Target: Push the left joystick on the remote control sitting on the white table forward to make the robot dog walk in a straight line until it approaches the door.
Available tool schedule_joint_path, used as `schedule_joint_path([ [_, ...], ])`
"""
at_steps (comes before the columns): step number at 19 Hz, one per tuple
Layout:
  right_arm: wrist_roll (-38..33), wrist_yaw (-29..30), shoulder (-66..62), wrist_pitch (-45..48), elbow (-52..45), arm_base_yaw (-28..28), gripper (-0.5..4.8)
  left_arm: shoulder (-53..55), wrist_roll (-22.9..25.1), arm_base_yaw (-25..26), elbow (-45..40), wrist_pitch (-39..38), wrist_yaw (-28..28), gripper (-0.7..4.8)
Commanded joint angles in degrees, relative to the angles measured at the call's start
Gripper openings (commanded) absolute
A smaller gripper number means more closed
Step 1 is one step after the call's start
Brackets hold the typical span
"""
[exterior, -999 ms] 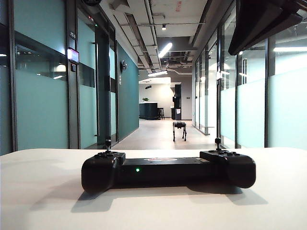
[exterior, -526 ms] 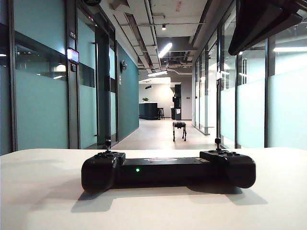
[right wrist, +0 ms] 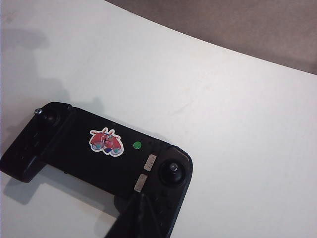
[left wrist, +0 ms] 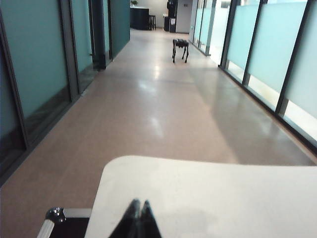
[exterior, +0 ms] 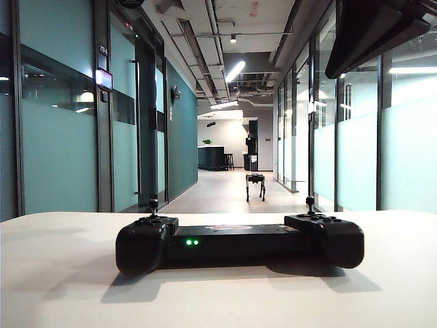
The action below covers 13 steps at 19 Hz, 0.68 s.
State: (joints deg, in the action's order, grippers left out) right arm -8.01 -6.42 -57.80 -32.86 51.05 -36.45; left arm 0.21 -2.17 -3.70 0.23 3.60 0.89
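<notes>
The black remote control (exterior: 239,242) lies on the white table (exterior: 61,273), two green lights showing on its bar. Its left joystick (exterior: 153,203) stands upright and untouched; in the right wrist view this joystick (right wrist: 38,112) is on the lobe far from my right gripper (right wrist: 143,198). That gripper is shut and empty, and hovers over the remote control (right wrist: 99,148) near its right lobe. My left gripper (left wrist: 138,203) is shut and empty above the table (left wrist: 223,198) near its corner, away from the controller. The robot dog (exterior: 256,186) stands far down the corridor, also seen as the robot dog (left wrist: 180,45).
Glass walls (exterior: 403,150) and teal panels (exterior: 58,150) line the corridor. A dark counter (exterior: 252,145) shows at its far end beyond the dog. A dark part of the right arm (exterior: 375,27) hangs at the upper right. A metal frame corner (left wrist: 54,215) sits beside the table.
A second green light has come on beside the first on the controller's bar. The controller, both sticks and the robot dog have not moved.
</notes>
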Motion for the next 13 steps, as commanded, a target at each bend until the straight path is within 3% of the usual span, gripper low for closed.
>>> schedule_joint_path([
  [1, 0.15, -0.09, 0.26, 1.18, 0.26, -0.04, -0.05, 0.02, 0.04, 0.07, 0.17, 0.02, 1.81, -0.05],
  [13, 0.15, -0.09, 0.26, 1.20, 0.26, -0.04, -0.05, 0.02, 0.07, 0.07, 0.17, -2.64, 0.59, -0.05],
])
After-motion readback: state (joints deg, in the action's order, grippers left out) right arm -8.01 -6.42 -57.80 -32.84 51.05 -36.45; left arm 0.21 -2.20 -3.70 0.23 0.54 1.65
